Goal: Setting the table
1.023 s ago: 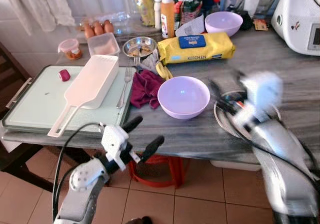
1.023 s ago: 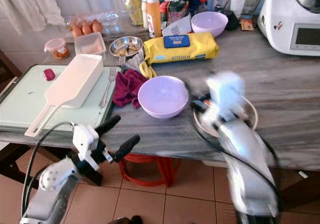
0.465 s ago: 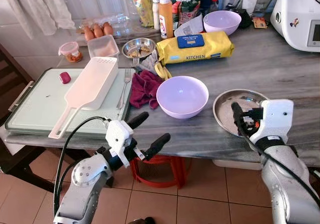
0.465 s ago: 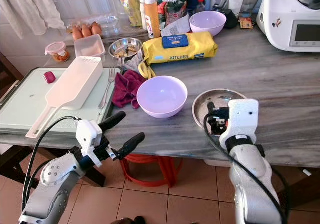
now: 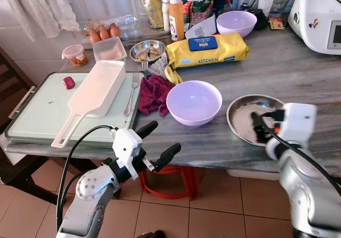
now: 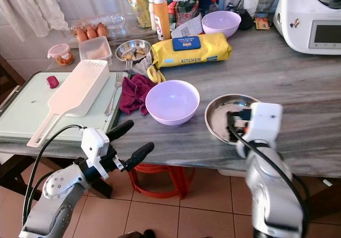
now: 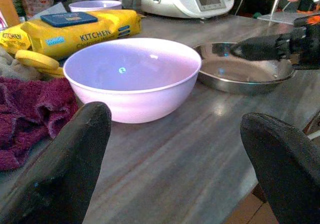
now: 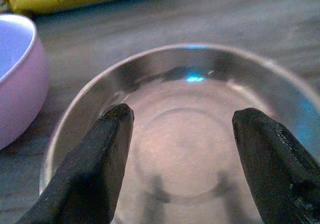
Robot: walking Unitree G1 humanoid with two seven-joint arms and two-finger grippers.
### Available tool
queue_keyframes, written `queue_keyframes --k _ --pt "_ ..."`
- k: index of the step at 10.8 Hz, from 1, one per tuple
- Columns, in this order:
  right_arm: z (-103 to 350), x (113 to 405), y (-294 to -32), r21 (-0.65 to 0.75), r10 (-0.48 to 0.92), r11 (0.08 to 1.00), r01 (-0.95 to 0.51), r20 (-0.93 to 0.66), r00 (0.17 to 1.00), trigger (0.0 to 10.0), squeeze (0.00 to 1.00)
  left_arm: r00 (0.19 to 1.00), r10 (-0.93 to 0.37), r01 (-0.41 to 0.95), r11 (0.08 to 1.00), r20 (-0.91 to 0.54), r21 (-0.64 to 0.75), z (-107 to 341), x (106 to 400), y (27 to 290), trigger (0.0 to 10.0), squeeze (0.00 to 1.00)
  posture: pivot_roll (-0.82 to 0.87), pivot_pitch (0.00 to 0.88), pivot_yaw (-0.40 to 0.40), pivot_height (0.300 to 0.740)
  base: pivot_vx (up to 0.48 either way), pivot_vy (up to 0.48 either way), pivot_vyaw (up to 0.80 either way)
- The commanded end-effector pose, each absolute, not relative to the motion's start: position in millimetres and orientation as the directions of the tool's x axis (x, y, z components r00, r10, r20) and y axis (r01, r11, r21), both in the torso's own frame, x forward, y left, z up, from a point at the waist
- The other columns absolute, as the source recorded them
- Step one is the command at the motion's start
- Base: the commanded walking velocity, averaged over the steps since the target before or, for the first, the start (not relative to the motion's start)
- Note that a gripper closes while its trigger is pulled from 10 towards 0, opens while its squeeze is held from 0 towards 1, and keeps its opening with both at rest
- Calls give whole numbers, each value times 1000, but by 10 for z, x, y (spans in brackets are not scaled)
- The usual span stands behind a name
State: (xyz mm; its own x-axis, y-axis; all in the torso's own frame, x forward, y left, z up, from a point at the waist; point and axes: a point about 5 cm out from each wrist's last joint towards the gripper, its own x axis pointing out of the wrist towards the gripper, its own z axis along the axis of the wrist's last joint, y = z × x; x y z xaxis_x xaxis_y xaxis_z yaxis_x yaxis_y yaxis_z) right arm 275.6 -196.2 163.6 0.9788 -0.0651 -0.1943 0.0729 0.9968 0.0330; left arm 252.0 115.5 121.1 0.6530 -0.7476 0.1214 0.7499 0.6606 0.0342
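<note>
A shallow steel plate [image 5: 242,113] lies on the grey counter, right of a lilac bowl [image 5: 194,102]. My right gripper [image 5: 260,127] hovers open just over the plate's near right side; in the right wrist view its fingers [image 8: 107,149] spread wide above the plate's hollow [image 8: 200,66]. My left gripper [image 5: 161,139] is open in front of the counter's edge, below the bowl and holding nothing. From the left wrist the bowl [image 7: 132,76] sits between its fingers, the plate [image 7: 235,73] behind. A fork [image 5: 132,91] lies on the green board [image 5: 37,110].
A white slotted scoop [image 5: 96,91] lies on the board, a maroon cloth [image 5: 154,94] beside the bowl. Behind are a yellow wipes pack [image 5: 209,49], a small steel dish [image 5: 148,49], a second lilac bowl [image 5: 237,23], eggs, bottles and a white appliance [image 5: 319,14].
The right arm, blurred a second ago, is still moving and has shifted slightly right, its gripper over the plate. The left arm has barely moved.
</note>
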Motion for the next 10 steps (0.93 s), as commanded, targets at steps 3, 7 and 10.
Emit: queue_keyframes --k 3,7,10 --pt "1604 2822 -1873 78 -7 997 28 -257 966 10000 0 659 -746 747 664 96 33 1149 2492 1192 10000 0 -111 143 128 740 0 0 0" --pt "1573 2894 -1788 138 55 990 -12 -312 948 10000 0 670 -738 738 674 86 32 1122 2482 1204 10000 0 -103 142 119 740 0 0 0" --pt "1540 2909 -1734 144 84 989 -36 -340 937 10000 0 672 -736 736 676 78 33 1104 2473 1212 10000 0 -100 142 120 740 0 0 0"
